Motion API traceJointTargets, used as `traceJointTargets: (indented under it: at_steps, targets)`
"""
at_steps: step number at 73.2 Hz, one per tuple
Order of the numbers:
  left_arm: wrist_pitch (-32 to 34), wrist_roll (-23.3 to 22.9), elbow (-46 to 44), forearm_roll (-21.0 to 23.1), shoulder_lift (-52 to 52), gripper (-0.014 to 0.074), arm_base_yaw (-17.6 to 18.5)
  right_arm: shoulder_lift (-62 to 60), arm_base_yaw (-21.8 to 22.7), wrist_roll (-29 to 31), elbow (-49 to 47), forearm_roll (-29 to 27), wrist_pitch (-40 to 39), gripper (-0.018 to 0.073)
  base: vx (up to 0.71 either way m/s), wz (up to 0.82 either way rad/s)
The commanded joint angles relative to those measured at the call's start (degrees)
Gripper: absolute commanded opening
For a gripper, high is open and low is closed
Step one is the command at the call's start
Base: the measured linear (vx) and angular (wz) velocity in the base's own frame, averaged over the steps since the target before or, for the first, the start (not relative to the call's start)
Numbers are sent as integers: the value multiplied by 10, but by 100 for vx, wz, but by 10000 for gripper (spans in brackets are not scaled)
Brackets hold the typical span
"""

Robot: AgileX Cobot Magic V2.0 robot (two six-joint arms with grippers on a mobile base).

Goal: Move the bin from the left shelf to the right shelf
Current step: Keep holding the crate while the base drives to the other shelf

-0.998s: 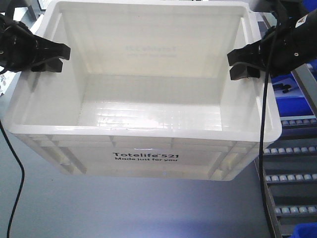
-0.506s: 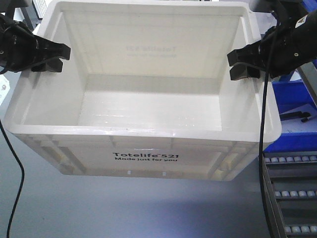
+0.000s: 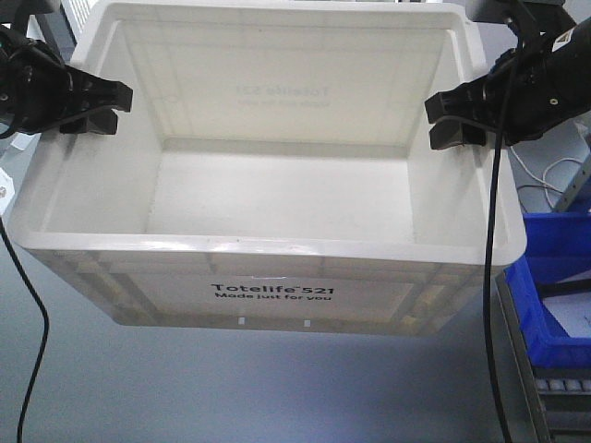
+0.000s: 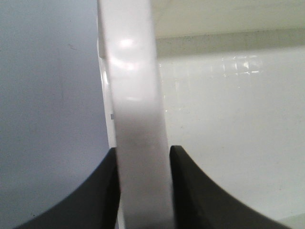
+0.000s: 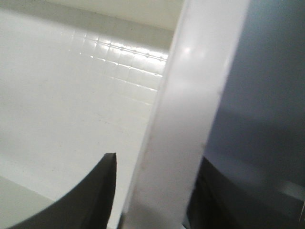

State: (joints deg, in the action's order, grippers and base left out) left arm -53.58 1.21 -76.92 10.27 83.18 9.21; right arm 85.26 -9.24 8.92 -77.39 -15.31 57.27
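A large, empty white bin (image 3: 277, 175) marked "Totelife 521" hangs in the air over a grey floor, held by both side rims. My left gripper (image 3: 90, 104) is shut on the bin's left rim. In the left wrist view the rim (image 4: 138, 119) runs straight between the two black fingers of the left gripper (image 4: 143, 191). My right gripper (image 3: 455, 117) is shut on the bin's right rim. In the right wrist view the rim (image 5: 190, 95) runs between the dark fingers of the right gripper (image 5: 157, 191).
A blue bin (image 3: 554, 277) sits on a shelf with roller rails (image 3: 563, 392) at the lower right. A white cable (image 3: 545, 180) lies behind it. Grey floor (image 3: 231, 388) spreads below the bin. Black cables hang from both arms.
The bin keeps its place between the grippers. The blue bins and roller shelf at the right have slid down and partly out of the front view. Both grips are unchanged.
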Motion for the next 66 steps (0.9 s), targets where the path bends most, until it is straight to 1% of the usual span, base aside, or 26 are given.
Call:
traceJointTargets:
  at_steps: [1,17,35,66]
  targets:
    - [56,17,-25,15,-34,3,0,-26,4,6,-20,-3,-38,-5,40,20]
    - [56,17,-25,15,-34,3,0,-26,4,6,-20,-3,-38,-5,39,28]
    - [56,17,-25,15,-34,3,0,-26,4,6,-20,-3,-38,-5,37,42]
    - [56,17,-25,15,-34,3,0,-26,4,6,-20,-3,-38,-5,29,62]
